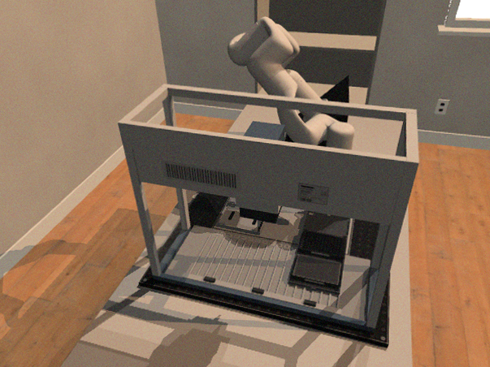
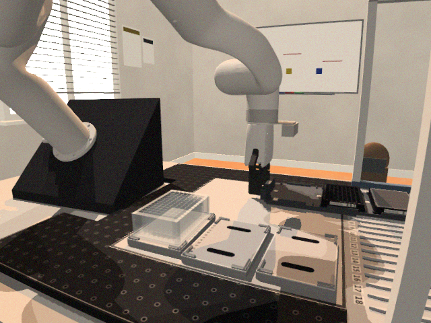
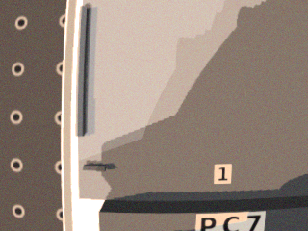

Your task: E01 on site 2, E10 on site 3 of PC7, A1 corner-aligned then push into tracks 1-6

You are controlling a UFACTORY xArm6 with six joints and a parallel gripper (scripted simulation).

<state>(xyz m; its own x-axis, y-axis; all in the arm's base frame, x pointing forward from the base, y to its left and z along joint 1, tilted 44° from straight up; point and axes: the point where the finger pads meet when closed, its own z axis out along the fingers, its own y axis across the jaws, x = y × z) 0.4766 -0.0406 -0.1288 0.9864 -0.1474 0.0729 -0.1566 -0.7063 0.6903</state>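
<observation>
Two dark plates atop carrier PC7.

PC7 label cut off below.

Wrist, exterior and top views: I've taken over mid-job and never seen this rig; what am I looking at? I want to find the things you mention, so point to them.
One white arm [image 1: 279,70] [image 2: 226,31] with a two-fingered pincer [image 2: 260,194]. Top looks down across the instrument's frame; exterior looks from beside the bench; wrist looks down from the arm at carrier PC7 [image 1: 314,285] [image 2: 295,194] [image 3: 192,168]. The carrier bears two plates and lies partly in the rails [image 1: 242,256] [image 2: 378,244]. Three nests stand alongside: one holds a clear deep-well block [image 2: 170,219], two are empty. The pincer is open beside the carrier's end, holding nothing.
</observation>
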